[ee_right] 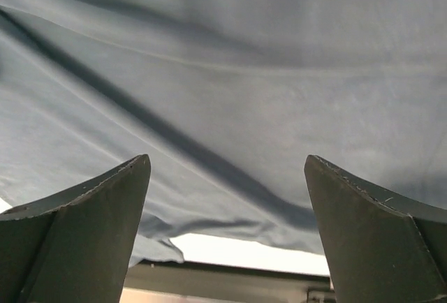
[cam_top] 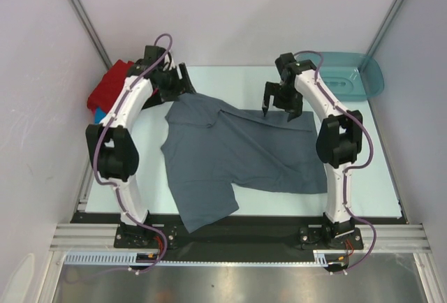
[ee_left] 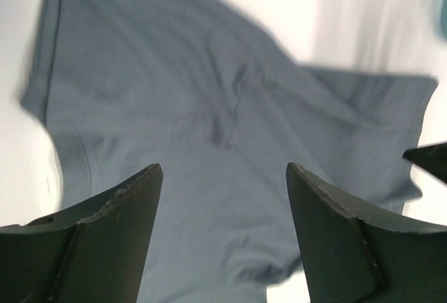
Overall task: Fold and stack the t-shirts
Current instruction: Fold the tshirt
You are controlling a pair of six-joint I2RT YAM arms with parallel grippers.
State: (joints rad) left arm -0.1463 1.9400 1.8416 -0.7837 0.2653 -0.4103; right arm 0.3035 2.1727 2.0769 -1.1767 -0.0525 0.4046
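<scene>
Slate t-shirt [cam_top: 237, 156] lies rumpled; left gripper [ee_left: 223, 170] and right gripper [ee_right: 227, 160] gape empty.
Only overhead do we see red t-shirt [cam_top: 108, 91].

I see one t-shirt [cam_top: 237, 153] spread mid-table [cam_top: 380, 170]. A pile of shirts [cam_top: 108, 93] sits at the far left edge (partly behind my left arm [cam_top: 119, 128]), and the tub [cam_top: 349, 76] is in the far right corner.
</scene>
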